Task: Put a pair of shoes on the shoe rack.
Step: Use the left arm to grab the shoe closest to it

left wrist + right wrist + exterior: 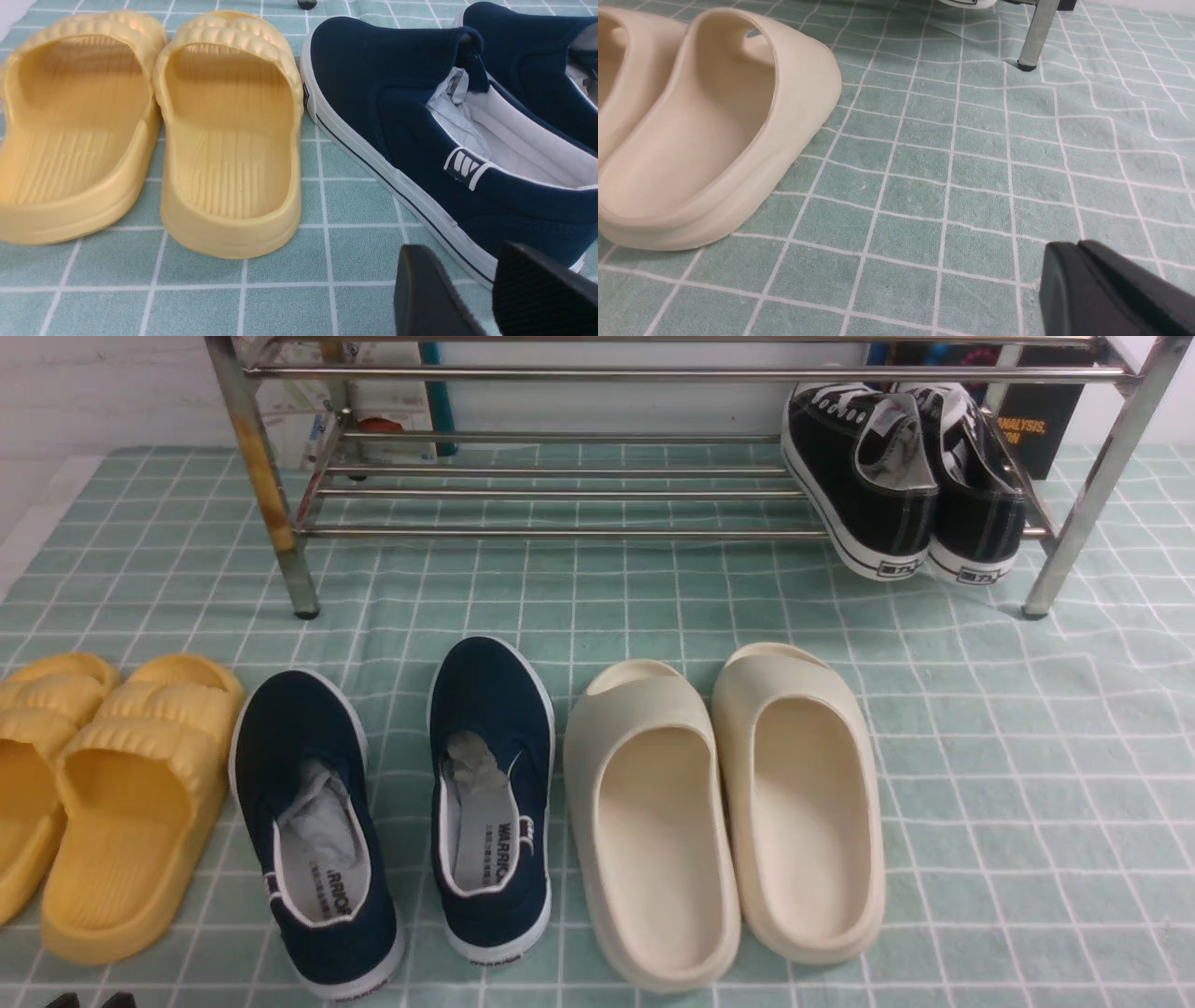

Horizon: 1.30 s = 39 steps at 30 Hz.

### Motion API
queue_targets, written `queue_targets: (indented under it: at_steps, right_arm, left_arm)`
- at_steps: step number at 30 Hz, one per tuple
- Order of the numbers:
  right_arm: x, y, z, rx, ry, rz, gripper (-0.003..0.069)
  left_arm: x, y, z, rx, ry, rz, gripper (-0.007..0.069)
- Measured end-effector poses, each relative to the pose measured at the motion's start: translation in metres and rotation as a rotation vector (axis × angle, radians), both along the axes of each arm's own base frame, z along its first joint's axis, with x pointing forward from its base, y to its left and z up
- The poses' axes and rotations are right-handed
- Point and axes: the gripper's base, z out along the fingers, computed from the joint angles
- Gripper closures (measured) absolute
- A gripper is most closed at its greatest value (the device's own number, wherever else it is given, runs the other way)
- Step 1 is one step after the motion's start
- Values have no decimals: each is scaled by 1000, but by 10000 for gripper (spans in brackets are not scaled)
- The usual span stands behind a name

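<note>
My left tool [467, 280] was released: its two black fingers [425, 294] stood apart with nothing between them, low over the green checked cloth [1027, 756] and just beside the white sole of the nearer navy shoe. My right tool [1073, 261] was clenched, finger against finger, and it grasped nothing; it hung over bare cloth, near the pair of cream-coloured foam slides [644, 821].

The pair of navy blue canvas slip-on shoes with white rubber soles [313, 821] lay on the cloth in front of the low chrome-steel shoe rack [560, 532], not on it. Their toes pointed toward the rack, and crumpled paper showed inside both. They were a little apart from each other, between the pair of yellow ribbed rubber slides [131, 803] and the cream slides. On the right end of the rack's lower rails a pair of black lace-up sneakers [896, 476] rested, with the heels tilted down toward me.
</note>
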Motion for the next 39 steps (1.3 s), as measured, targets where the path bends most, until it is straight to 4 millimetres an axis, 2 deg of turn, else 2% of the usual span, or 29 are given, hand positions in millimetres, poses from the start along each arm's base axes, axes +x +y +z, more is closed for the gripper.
queue_targets:
  at_steps: [29,35,39]
  right_arm:
    - [0,0,0,0,-1,0,571]
    - [0,0,0,0,-1,0,564]
    - [0,0,0,0,-1,0,558]
  left_arm:
    - [0,0,1,-1,-12,0,386]
    - [2,0,8,-7,-97,2,386]
    - [5,0,24,-18,-266,5,386]
